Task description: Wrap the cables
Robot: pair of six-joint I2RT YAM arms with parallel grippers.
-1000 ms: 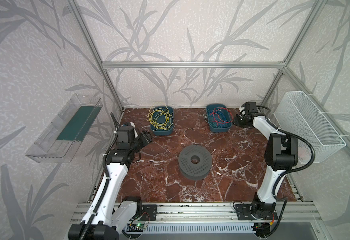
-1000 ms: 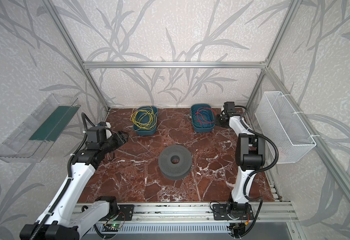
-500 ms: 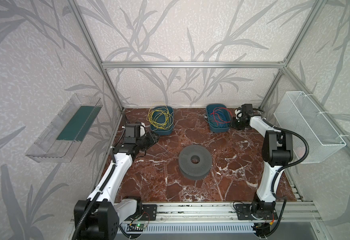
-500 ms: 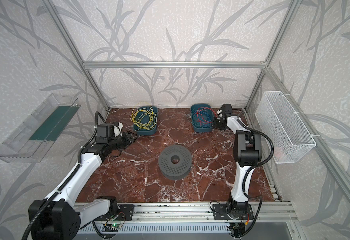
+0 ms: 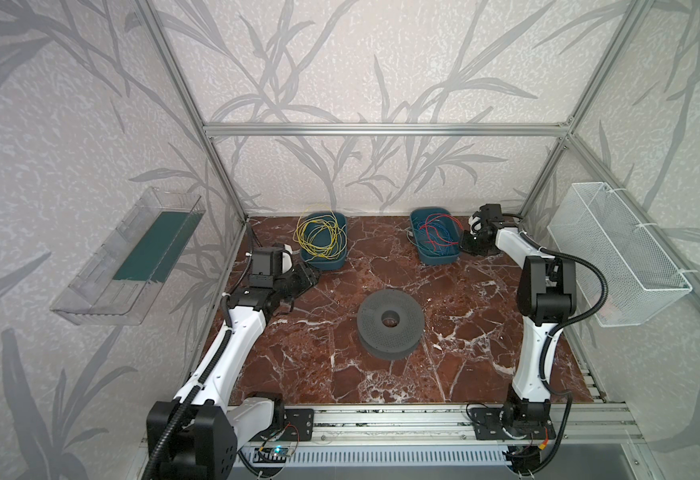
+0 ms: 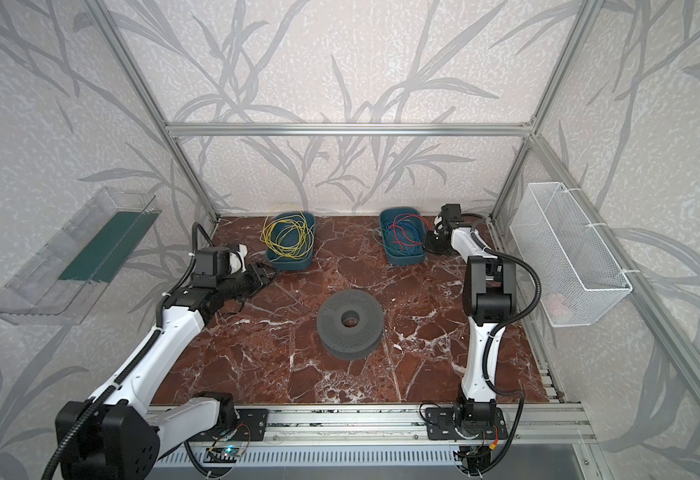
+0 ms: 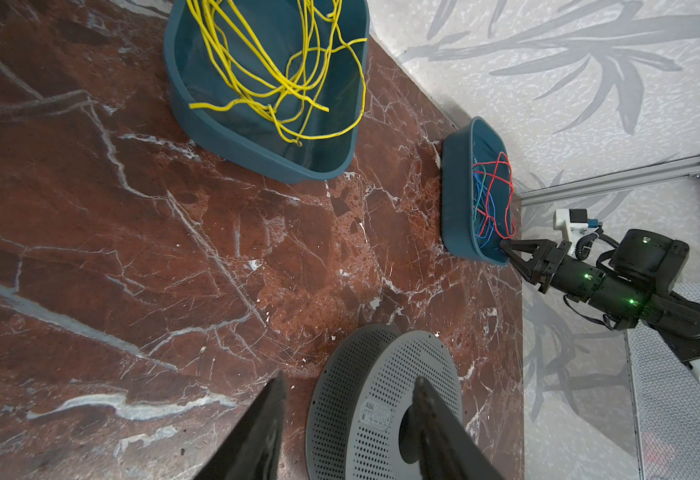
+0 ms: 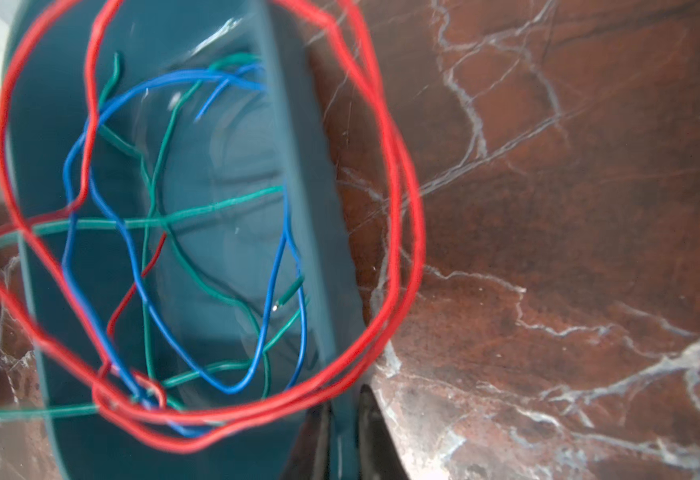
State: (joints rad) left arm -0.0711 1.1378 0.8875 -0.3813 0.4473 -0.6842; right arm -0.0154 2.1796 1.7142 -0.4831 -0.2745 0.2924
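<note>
- right gripper (image 8: 345, 415): jaws clamped on the rim of the right bin (image 8: 319, 257) of red, blue and green wires (image 8: 232, 390), far right corner of the table (image 5: 340, 374)
- left gripper (image 7: 350, 378): about half open, empty, near the left bin (image 7: 236, 141), far left corner
- cables (image 7: 286, 87): yellow, heaped loose in the left bin, loops over its rim
- handling, my guess: light, limp, springy, prone to snag; take one free end, not the heap

Left gripper (image 5: 310, 279) reaches closer to left bin (image 5: 324, 264), jaws narrower than before — I see right gripper (image 5: 465, 244) shifted onto right bin (image 5: 437, 257) wall, now pinching it.
</note>
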